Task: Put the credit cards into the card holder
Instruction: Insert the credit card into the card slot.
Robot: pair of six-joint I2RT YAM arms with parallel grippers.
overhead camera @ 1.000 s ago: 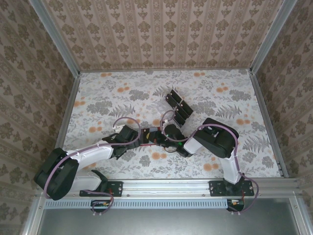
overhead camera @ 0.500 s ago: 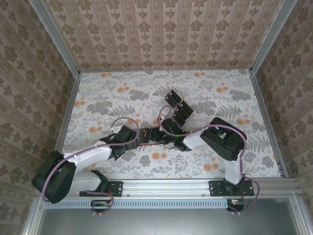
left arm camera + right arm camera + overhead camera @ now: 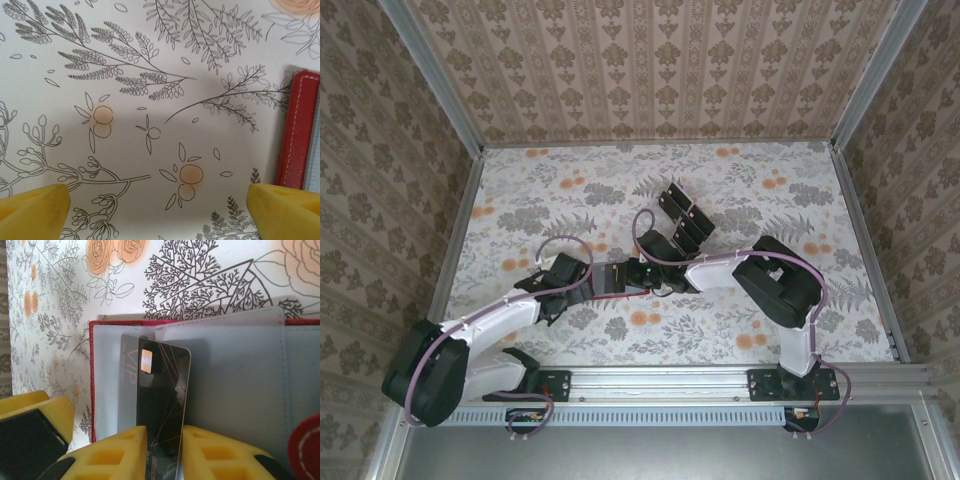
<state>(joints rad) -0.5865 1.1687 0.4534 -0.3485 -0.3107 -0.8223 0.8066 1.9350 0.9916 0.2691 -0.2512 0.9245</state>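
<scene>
R end effector (image 3: 163,435) turned — part-open around card (image 3: 161,385) in card holder (image 3: 235,382); L end effector (image 3: 158,195) open.

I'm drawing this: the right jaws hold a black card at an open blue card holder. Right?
The colour is wrong: the open card holder is red, as the right wrist view shows. The jaws of the right gripper are part-open and don't hold the black card.

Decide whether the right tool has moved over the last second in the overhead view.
Yes. The right tool, part-open around a credit card, has turned in place beside the fixed row of spare cards.
</scene>
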